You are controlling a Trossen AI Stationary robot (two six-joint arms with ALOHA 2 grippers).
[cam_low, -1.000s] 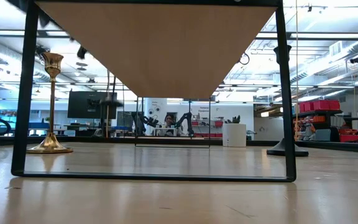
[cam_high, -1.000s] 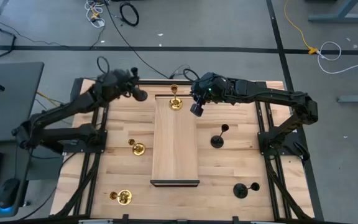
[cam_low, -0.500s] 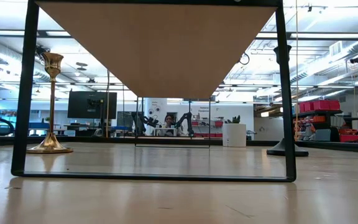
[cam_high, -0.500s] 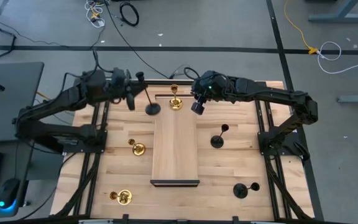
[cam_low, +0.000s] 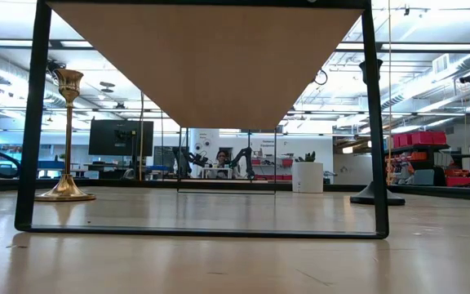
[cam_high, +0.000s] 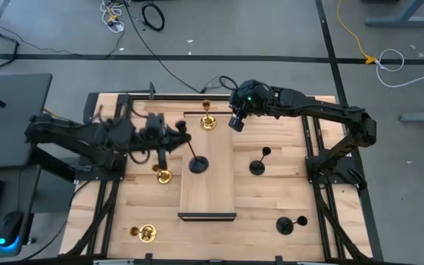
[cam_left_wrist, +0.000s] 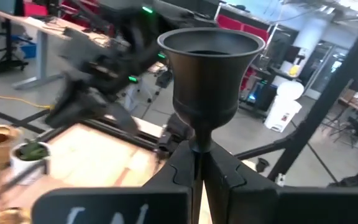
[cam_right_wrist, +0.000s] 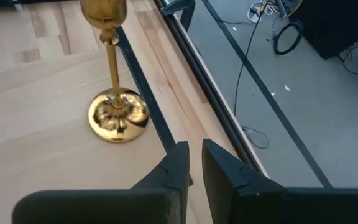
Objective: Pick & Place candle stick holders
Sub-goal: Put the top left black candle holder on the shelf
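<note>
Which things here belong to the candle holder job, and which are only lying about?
Job: three gold holders; two free black holders; third black holder in left gripper.
Lying about: white plant pot; floor cables; computer mouse.

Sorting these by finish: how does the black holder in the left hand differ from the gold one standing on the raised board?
The black holder is matte, clamped at its stem by the left hand, tilted in the air. The gold holder is shiny, upright, untouched. Both share a flared base, thin stem and cup.
</note>
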